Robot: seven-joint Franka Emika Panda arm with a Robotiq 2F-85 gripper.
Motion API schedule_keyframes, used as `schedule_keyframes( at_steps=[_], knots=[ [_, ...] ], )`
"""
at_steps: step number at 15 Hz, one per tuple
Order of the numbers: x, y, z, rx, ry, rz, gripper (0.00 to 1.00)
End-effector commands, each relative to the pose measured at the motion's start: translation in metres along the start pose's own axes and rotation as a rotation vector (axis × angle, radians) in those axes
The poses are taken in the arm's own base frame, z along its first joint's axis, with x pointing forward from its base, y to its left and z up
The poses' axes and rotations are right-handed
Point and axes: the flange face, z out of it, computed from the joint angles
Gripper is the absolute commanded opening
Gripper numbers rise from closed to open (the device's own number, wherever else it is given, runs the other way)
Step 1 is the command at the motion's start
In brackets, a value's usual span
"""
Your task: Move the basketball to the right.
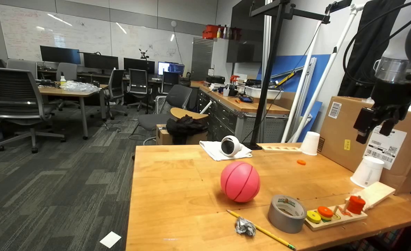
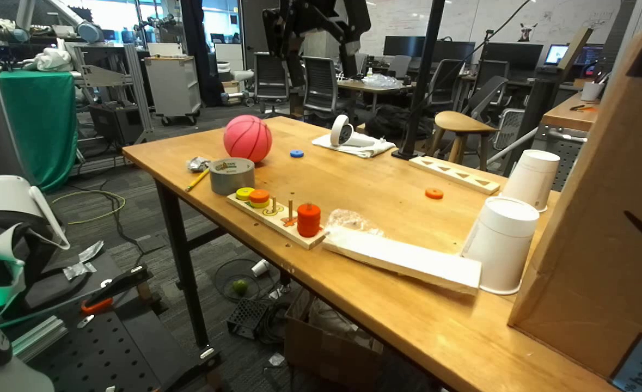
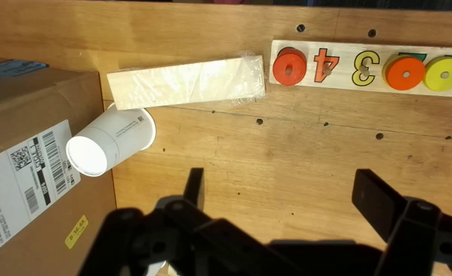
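The gripper (image 3: pixel 277 188) hangs above the table (image 1: pixel 177 174), fingers wide, nothing between them. The basketball (image 1: pixel 240 181) rests on the table, well apart from the gripper, toward the short edge opposite the cardboard box (image 2: pixel 598 245). The step in hand is judged to be the approach. Centre the fingers over the ball before lowering; verify that both clear its widest part, as the fit may be tight. Close evenly at mid-height: a round body is likely to roll if nudged off-centre. Raise the ball before traversing. Avoid the tape roll (image 2: pixel 232 178), near the ball on the side of the long edge where the peg board (image 3: pixel 345 69) lies, and the blue disc (image 2: pixel 297 154), also near it. Route along the table's middle, where bare wood extends toward the orange disc (image 2: pixel 434 193). Confirm whose right applies; in both exterior views it leads toward the box. Set down well inside the edges.
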Motion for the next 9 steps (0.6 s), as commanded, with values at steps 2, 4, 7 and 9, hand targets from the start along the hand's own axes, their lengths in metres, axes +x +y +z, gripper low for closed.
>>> schedule_keyframes(
  at_steps=[2,4,7,9],
  knots=[
    [0.0002,0.0001,-0.0007,0.0,-0.001,0.0,1.0],
    [0.0002,0.0001,-0.0007,0.0,-0.001,0.0,1.0],
    [0.0002,0.0001,-0.0007,0.0,-0.001,0.0,1.0],
    [-0.0004,-0.0056,-0.0012,0.006,-0.003,0.002,1.0]
  ],
)
